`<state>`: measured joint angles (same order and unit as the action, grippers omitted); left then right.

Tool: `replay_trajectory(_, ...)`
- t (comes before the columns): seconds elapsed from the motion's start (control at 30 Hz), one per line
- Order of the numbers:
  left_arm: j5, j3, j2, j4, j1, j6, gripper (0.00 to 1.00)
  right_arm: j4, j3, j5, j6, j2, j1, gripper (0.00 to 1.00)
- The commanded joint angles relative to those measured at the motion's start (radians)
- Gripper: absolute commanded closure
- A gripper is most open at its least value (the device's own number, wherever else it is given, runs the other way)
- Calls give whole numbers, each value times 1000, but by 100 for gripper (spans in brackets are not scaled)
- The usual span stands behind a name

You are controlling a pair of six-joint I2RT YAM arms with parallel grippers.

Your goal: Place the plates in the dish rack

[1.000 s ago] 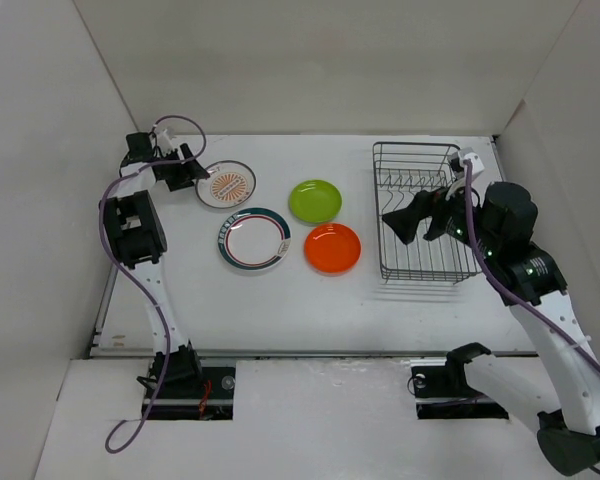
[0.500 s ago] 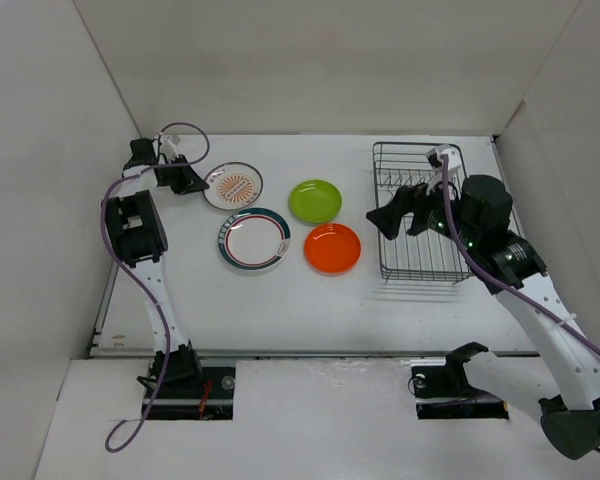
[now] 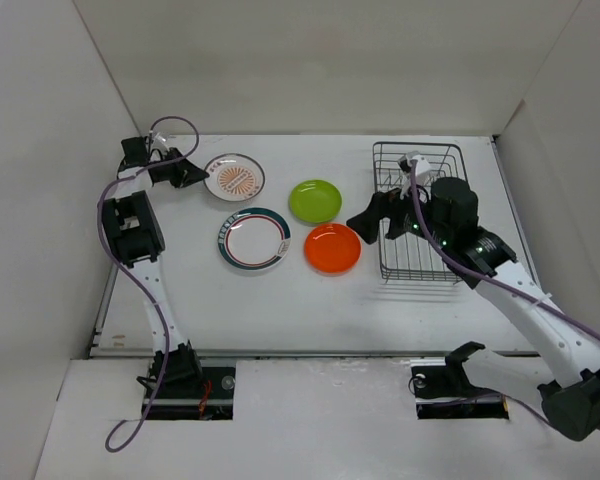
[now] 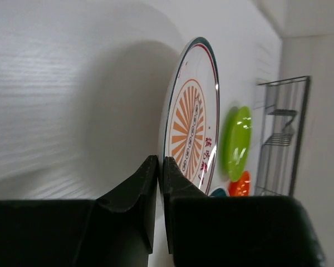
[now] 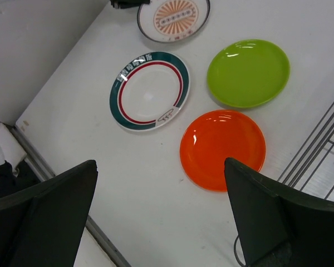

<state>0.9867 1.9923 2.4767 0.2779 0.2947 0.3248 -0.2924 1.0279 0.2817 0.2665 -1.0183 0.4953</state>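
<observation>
Small plate: red characters on its face, too blurred to read; rimmed plate: white characters on green rim, illegible.

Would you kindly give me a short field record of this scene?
Left pincer: shut on the small patterned plate at its rim
Right pincer: open, holding nothing, near the orange plate
Lying on table: green-rimmed plate, lime plate, orange plate
Dish rack: no plate visible in it
</observation>
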Motion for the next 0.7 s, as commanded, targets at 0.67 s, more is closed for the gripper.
replay_trajectory(0.67,492,-527,-722,-473,-83,251,100,490,362,208,117,-577,40,0)
